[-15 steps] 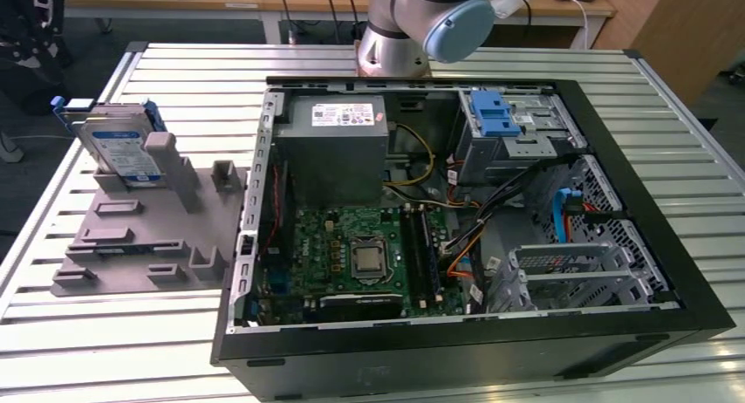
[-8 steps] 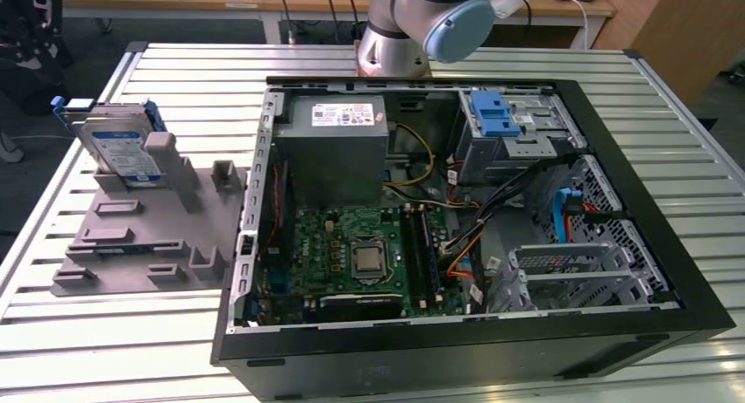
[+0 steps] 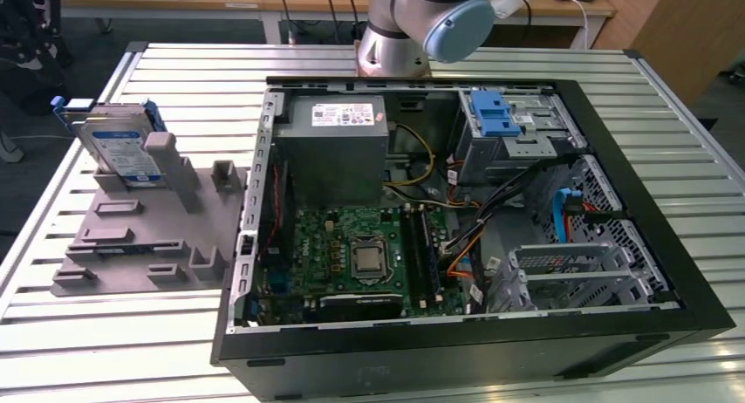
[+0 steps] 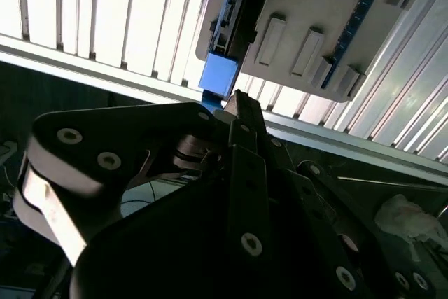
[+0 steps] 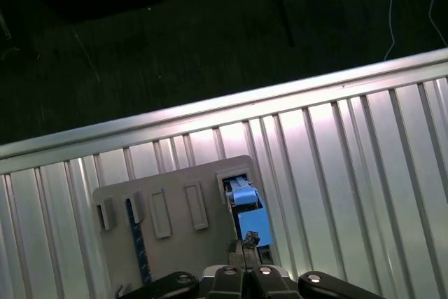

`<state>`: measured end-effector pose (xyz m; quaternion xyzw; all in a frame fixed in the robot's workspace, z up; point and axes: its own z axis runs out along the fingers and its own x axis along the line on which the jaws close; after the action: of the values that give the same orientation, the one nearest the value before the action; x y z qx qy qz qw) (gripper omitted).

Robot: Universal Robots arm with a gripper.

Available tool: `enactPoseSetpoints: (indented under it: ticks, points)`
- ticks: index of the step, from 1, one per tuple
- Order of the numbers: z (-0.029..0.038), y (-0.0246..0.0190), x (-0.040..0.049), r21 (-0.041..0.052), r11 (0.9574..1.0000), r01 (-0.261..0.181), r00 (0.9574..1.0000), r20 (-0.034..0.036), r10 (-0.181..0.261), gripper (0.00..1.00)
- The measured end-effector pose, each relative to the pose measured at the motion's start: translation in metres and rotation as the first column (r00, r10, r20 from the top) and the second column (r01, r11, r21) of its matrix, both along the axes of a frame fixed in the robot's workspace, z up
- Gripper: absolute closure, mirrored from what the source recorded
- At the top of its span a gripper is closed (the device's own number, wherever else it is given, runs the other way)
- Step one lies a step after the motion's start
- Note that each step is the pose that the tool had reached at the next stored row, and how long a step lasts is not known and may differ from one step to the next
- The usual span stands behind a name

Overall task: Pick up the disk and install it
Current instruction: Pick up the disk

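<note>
The disk (image 3: pixel 121 144) stands on edge in a grey moulded holder (image 3: pixel 128 246) at the exterior view's left, silver with a blue-and-white label and blue rails. In both wrist views I look down on its thin top edge and blue rail end (image 5: pixel 248 216) (image 4: pixel 221 75), slotted into the holder (image 5: pixel 175 204) (image 4: pixel 315 19). My gripper (image 5: pixel 244 245) (image 4: pixel 239 100) hangs well above the disk. Its dark fingertips meet in one point beside the blue rail end, shut, with nothing between them.
An open black computer case (image 3: pixel 652 202) lies on the slatted metal table (image 3: pixel 174 80), right of the holder. Inside are a grey power supply (image 3: pixel 335 150), a metal cage with a blue latch (image 3: pixel 501 119), a motherboard (image 3: pixel 361 255) and loose cables. The arm's base (image 3: pixel 402 37) stands behind the case.
</note>
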<state>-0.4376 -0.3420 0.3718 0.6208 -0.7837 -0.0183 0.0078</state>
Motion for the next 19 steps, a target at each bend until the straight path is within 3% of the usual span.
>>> enactPoseSetpoints:
  ticks: [5,10,14,19]
  points:
    - [-0.0002,0.0004,0.0,-0.0001,1.0,-0.001,1.0,0.0001,0.001,0.89]
    - [-0.0017,0.0063,0.0,-0.0012,1.0,-0.003,1.0,-0.0001,0.003,0.89]
    - [-0.005,0.0089,0.0,-0.0011,1.0,-0.009,1.0,0.0001,0.009,0.65]
    - [-0.0122,0.0093,-0.0004,-0.0012,0.9978,-0.066,0.9978,0.0006,0.066,0.53]
